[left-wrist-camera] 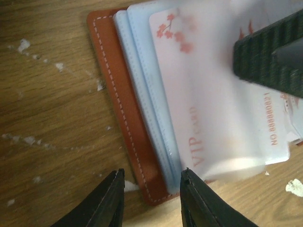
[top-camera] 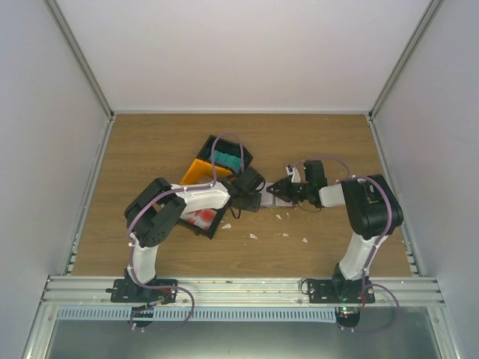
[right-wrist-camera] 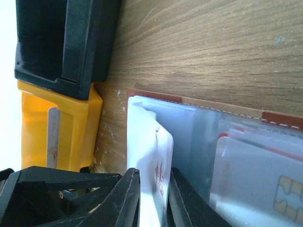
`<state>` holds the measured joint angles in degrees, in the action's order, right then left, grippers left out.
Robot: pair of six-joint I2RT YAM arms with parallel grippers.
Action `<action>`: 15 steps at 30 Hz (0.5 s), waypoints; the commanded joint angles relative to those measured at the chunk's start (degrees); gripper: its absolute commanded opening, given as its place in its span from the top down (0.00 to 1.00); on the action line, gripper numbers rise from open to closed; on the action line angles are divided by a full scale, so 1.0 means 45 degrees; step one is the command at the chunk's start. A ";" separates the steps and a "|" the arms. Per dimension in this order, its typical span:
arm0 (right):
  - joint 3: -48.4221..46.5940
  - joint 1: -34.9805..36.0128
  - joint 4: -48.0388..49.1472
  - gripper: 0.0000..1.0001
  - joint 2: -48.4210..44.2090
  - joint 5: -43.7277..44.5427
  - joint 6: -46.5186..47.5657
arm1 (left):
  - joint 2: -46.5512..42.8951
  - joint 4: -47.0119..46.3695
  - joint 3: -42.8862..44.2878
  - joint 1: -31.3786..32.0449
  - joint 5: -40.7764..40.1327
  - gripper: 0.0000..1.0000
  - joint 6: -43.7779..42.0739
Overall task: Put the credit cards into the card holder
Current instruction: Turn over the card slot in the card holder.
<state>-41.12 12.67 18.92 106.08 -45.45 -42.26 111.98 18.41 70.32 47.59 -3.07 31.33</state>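
— Left wrist view first: where is the card holder (left-wrist-camera: 120,99)?

— Flat and open on the table (left-wrist-camera: 47,118), with its stitched brown edge toward nine o'clock. A pale VIP card (left-wrist-camera: 208,118) lies among its pale pockets.

— And the jaws?

— The left gripper (left-wrist-camera: 152,172) has its jaws apart at six o'clock, and the holder's edge shows between them. The right gripper (right-wrist-camera: 155,171) has the VIP card between its fingers. Whether they pinch it I cannot tell.

— What gets in the way?

— A ribbed finger (left-wrist-camera: 265,56) of the right gripper hides the card's corner at two o'clock. In the right wrist view a yellow bin (right-wrist-camera: 57,123) sits just beside the holder at nine o'clock, with a black bin (right-wrist-camera: 66,42) above it. A chip card (right-wrist-camera: 265,184) fills a pocket at four o'clock. White crumbs (left-wrist-camera: 22,45) dot the wood. From the top view, the left arm (top-camera: 187,198) overlaps the bin of red-and-white cards (top-camera: 200,218).
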 commanded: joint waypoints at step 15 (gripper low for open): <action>0.0456 0.0105 0.0472 1.00 -0.0990 -0.0549 -0.0017 | -0.1570 -0.0919 -0.0673 -0.1262 0.2688 0.45 0.0555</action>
<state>-40.16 12.71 18.37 103.15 -45.80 -42.09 106.87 18.61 69.10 43.46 2.26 32.58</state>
